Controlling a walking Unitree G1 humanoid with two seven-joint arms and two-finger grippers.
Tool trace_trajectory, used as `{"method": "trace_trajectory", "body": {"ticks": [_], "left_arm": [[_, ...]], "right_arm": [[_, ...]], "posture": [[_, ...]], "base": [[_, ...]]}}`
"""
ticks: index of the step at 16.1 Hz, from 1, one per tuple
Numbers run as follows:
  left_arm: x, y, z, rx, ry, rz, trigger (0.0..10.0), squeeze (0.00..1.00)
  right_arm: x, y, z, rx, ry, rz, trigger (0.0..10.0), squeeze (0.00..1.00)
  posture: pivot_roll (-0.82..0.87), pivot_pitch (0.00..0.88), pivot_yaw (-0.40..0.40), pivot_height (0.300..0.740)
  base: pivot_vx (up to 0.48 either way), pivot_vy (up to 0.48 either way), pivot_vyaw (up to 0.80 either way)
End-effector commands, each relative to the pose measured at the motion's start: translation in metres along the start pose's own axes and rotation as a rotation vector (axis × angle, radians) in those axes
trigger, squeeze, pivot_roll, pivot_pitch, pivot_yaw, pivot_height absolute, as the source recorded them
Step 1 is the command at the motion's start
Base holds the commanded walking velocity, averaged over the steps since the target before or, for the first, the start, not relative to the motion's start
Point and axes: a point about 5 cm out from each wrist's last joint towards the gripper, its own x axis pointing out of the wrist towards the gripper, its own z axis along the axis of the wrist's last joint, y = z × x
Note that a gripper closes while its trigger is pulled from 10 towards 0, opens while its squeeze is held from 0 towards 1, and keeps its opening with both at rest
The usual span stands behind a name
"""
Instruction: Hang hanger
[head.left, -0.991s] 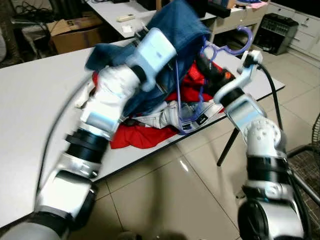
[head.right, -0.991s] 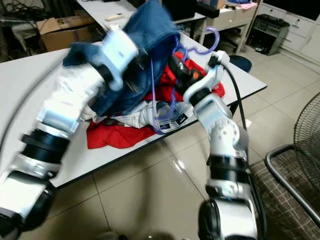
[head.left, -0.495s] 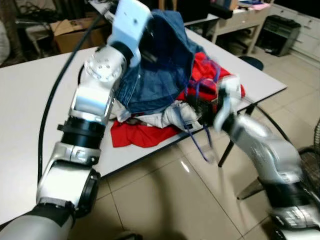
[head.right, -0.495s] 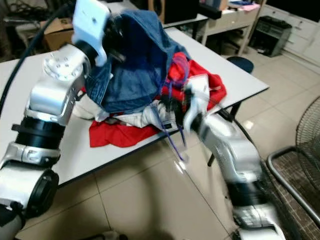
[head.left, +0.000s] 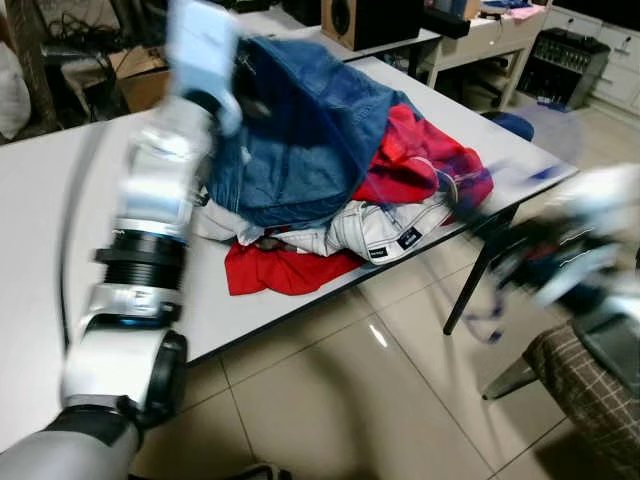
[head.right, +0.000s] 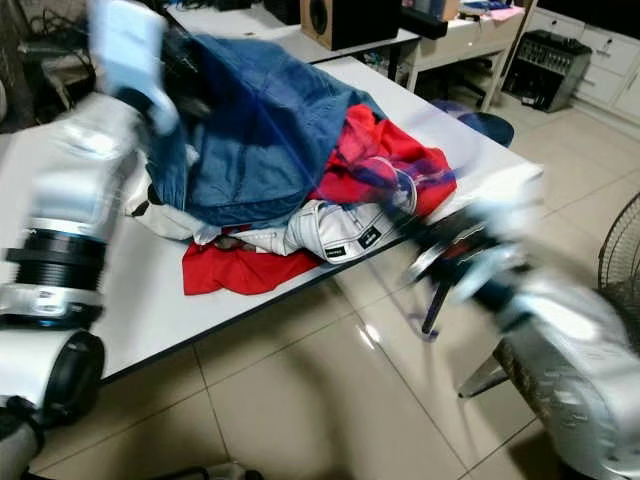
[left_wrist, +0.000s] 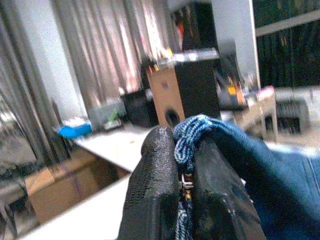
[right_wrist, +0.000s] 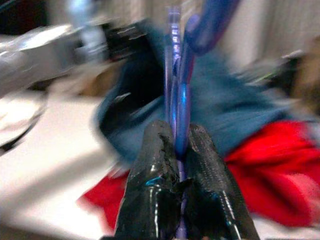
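Left arm: raised over the white table (head.left: 60, 200), forearm close to vertical, wrist at the top of the head views, image blurred.
Left gripper (left_wrist: 186, 165): both black fingers (left_wrist: 152, 195) pressed together on a fold of the blue denim garment (head.left: 300, 130); a metal zipper part shows between them in the left wrist view.
Blue denim garment: upper edge lifted at the left gripper, the rest draped over the clothes pile on the table.
Right arm: extended low, off the right edge of the table, above the tiled floor (head.left: 330, 400); heavily blurred in both head views.
Right gripper (right_wrist: 182, 150): fingers clamped on the thin bars of the purple hanger (right_wrist: 180, 75), seen sharply in the right wrist view.
Purple hanger: held in the right gripper, beside the table and clear of the clothes pile; its bars run straight out from between the fingers, with a curved part at the far end. In the head views it is a faint purple smear (head.left: 490, 325) near the table leg (head.left: 470, 280).
Clothes pile: red garment (head.left: 410, 160) under and beside the denim; white garment with a black label (head.left: 385, 225) at the front edge of the table; red cloth (head.left: 275, 270) flat on the tabletop just below it.
Background: a speaker box (head.left: 375, 20) on a farther table, a cardboard box (head.left: 140, 80) behind the left arm, a checked seat (head.left: 590, 385) at the lower right.
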Motion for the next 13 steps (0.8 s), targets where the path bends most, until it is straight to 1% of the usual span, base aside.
{"method": "trace_trajectory", "body": {"ticks": [1, 2, 3, 4, 5, 6, 7, 8, 9, 10, 11, 12, 13], "left_arm": [[0.000, 0.015, 0.039, -0.015, -0.145, 0.046, 0.0, 0.00], [-0.002, 0.043, 0.084, 0.037, -0.295, 0.157, 0.0, 0.00], [-0.006, 0.057, 0.104, 0.079, -0.355, 0.222, 0.0, 0.00], [-0.018, 0.083, 0.135, 0.178, -0.442, 0.355, 0.0, 0.00], [-0.031, 0.096, 0.149, 0.290, -0.455, 0.420, 0.0, 0.00], [-0.034, 0.098, 0.151, 0.322, -0.442, 0.421, 0.0, 0.00], [-0.037, 0.091, 0.137, 0.338, -0.370, 0.376, 0.0, 0.00], [-0.038, 0.088, 0.130, 0.337, -0.343, 0.360, 0.0, 0.00], [-0.045, 0.082, 0.096, 0.290, -0.224, 0.342, 0.0, 0.00], [-0.054, 0.079, 0.066, 0.298, -0.111, 0.359, 0.0, 0.00], [-0.058, 0.078, 0.054, 0.303, -0.065, 0.374, 0.0, 0.00], [-0.067, 0.073, 0.031, 0.297, 0.025, 0.391, 0.0, 0.00], [-0.075, 0.057, 0.009, 0.250, 0.105, 0.359, 0.0, 0.00]], "right_arm": [[-0.003, -0.004, 0.010, -0.004, -0.053, -0.058, 10.0, 0.00], [-0.003, -0.008, 0.013, -0.009, -0.071, -0.124, 10.0, 0.00], [-0.003, -0.009, 0.013, -0.003, -0.080, -0.142, 10.0, 0.00], [0.000, -0.008, 0.014, 0.013, -0.097, -0.155, 10.0, 0.00], [0.004, -0.002, 0.011, 0.021, -0.073, -0.131, 10.0, 0.00], [0.006, 0.000, 0.008, 0.020, -0.056, -0.116, 10.0, 0.00], [0.011, 0.008, 0.003, 0.019, -0.024, -0.078, 10.0, 0.00], [0.013, 0.010, 0.001, 0.020, -0.014, -0.065, 10.0, 0.00], [0.022, 0.016, -0.007, 0.028, 0.014, -0.048, 10.0, 0.00], [0.028, 0.018, -0.013, 0.029, 0.033, -0.051, 10.0, 0.00], [0.029, 0.020, -0.016, 0.031, 0.038, -0.053, 10.0, 0.00], [0.032, 0.023, -0.019, 0.036, 0.043, -0.056, 10.0, 0.00], [0.035, 0.027, -0.023, 0.037, 0.050, -0.052, 10.0, 0.00]], "posture": [[-0.05, 0.000, 0.103, 0.740], [-0.05, 0.000, 0.097, 0.740], [-0.05, 0.000, 0.097, 0.740], [-0.04, 0.000, 0.081, 0.740], [-0.03, 0.000, 0.066, 0.740], [-0.02, 0.000, 0.062, 0.740], [-0.01, 0.000, 0.042, 0.740], [-0.01, 0.000, 0.042, 0.740], [0.00, 0.000, 0.023, 0.740], [0.00, 0.000, 0.012, 0.740], [0.00, 0.000, 0.010, 0.740], [0.01, 0.000, 0.003, 0.740], [0.01, 0.000, -0.003, 0.740]], "base": [[0.000, 0.000, 0.00], [0.000, 0.000, 0.00], [0.000, 0.000, 0.00], [0.000, 0.000, 0.00], [0.000, 0.000, 0.00], [0.000, 0.000, 0.00], [0.000, 0.000, 0.00], [0.000, 0.000, 0.00], [0.000, 0.000, 0.00], [0.000, 0.000, 0.00], [0.000, 0.000, 0.00], [0.000, 0.000, 0.00], [0.000, 0.000, 0.00]]}}
